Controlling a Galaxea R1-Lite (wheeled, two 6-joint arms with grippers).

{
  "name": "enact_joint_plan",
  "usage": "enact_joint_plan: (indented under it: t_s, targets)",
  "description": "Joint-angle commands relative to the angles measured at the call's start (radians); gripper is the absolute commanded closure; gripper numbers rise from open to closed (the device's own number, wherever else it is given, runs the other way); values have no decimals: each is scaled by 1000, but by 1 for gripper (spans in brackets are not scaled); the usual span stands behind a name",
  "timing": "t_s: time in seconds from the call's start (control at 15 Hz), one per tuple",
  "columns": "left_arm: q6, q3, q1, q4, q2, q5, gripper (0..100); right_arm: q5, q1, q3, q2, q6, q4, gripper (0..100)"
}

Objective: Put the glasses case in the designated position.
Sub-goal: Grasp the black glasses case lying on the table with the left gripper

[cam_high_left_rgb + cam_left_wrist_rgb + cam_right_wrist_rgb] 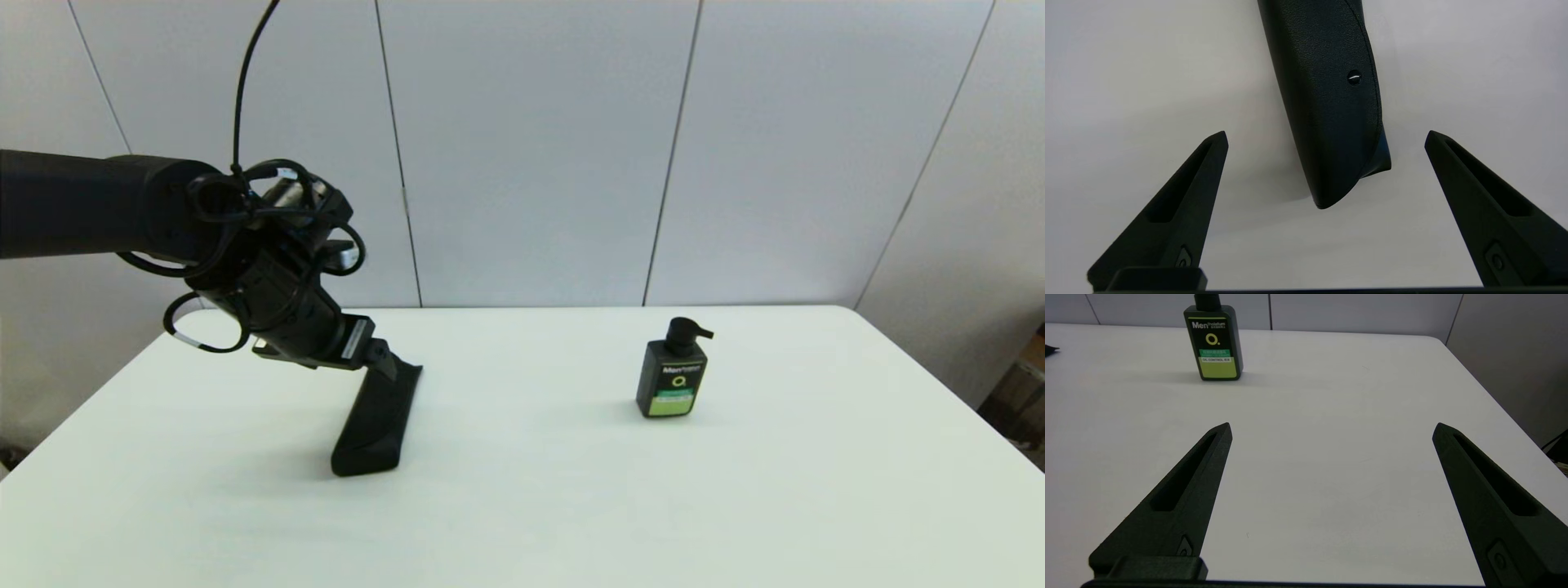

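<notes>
While hanging spread wide and pinching nothing, as with the left tool now: far end of the glasses case between and just past both fingertips, apart from each. Lying flat on the worktop, left of the middle, well apart from the pump bottle.

Likely to go wrong in a few ways, judging from this. Closing this near the tip of a long slim case: probably a droop or swing of the free end on lifting, perhaps a slip from the soft textured skin. Sitting aslant between the fingertips: probably a nudge and a skew on closing, not a clean pinch. Coming down too low: possibly a scrape on the worktop.

From the left wrist: gap on either side, stitched seam, small stud, none of it clear from the head. From the head only: whole length and slant of the case, spout of the far-off bottle. From the right wrist alone: right tool spread too, empty, low over bare worktop with the bottle beyond
</notes>
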Motion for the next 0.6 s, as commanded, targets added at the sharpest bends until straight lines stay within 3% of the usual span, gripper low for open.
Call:
enact_joint_plan:
  t_s: [0.07, 0.2, 0.47, 0.6]
  targets:
    - [-10, -16, -9, 4, 10, -68, 0, 1, 1, 0, 1, -1, 0, 0]
    - [-10, -14, -9, 5, 23, -136, 0, 1, 1, 0, 1, -1, 0, 0]
    - [-10, -14, -12, 4, 56, -133, 0, 1, 1, 0, 1, -1, 0, 0]
    - [-9, -14, -12, 5, 68, -79, 0, 1, 1, 0, 1, -1, 0, 0]
